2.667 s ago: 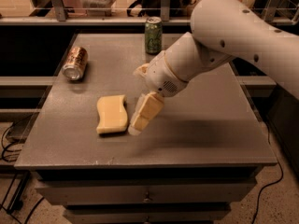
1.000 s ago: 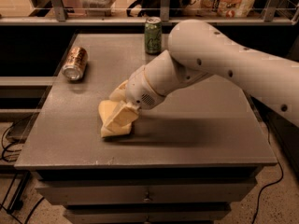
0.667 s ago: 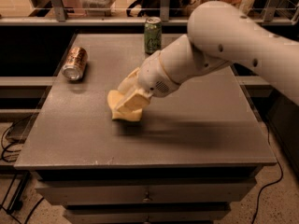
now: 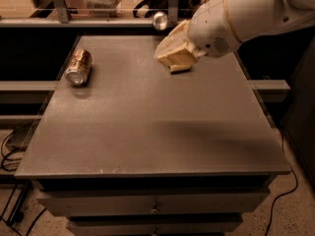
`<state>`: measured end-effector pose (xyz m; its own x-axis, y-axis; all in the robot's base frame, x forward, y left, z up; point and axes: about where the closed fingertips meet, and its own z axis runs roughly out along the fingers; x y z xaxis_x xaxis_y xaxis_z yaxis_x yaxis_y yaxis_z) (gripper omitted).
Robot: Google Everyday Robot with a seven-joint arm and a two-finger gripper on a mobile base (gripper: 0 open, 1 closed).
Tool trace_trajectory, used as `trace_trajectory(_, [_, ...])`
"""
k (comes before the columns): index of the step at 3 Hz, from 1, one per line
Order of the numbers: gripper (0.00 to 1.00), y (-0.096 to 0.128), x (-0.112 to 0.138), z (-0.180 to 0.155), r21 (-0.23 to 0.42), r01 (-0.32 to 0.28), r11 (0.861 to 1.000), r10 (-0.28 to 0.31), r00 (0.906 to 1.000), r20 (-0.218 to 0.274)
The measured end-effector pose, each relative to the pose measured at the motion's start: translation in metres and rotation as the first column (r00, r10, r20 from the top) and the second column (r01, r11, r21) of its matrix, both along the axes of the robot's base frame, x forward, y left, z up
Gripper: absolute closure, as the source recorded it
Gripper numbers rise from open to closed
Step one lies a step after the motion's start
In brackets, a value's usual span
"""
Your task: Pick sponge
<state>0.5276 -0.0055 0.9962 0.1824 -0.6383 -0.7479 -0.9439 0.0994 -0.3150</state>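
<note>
My gripper (image 4: 176, 53) is raised well above the grey table (image 4: 147, 127), near its far right part. It is shut on the pale yellow sponge (image 4: 173, 56), which is lifted clear of the surface and held between the cream padded fingers. My white arm (image 4: 246, 14) comes in from the upper right and hides the far side of the sponge.
A brown soda can (image 4: 78, 67) lies on its side at the far left of the table. The round end of a tipped can (image 4: 159, 20) shows just behind my gripper at the far edge. A shelf rail runs behind the table. Drawers sit below the front edge.
My gripper closed on the sponge on the table, then lifted it up and away to the far right. The sponge has left the table surface.
</note>
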Motion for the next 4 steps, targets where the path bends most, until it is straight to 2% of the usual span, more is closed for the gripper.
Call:
trace_trajectory(1, [1.0,-0.027,0.004,0.048,0.018,0.015,1.0,-0.017,0.9939,0.109])
trace_trajectory(2, [0.82,-0.042,0.004,0.065,0.024,0.026,0.999,-0.029,0.9879,0.152])
trace_trajectory(3, [0.58,-0.046,-0.003,0.048,0.049,0.028,0.998,-0.032,0.9954,0.09])
trace_trajectory(4, [0.27,-0.043,-0.005,0.048,0.048,0.023,0.999,-0.027,0.9957,0.089])
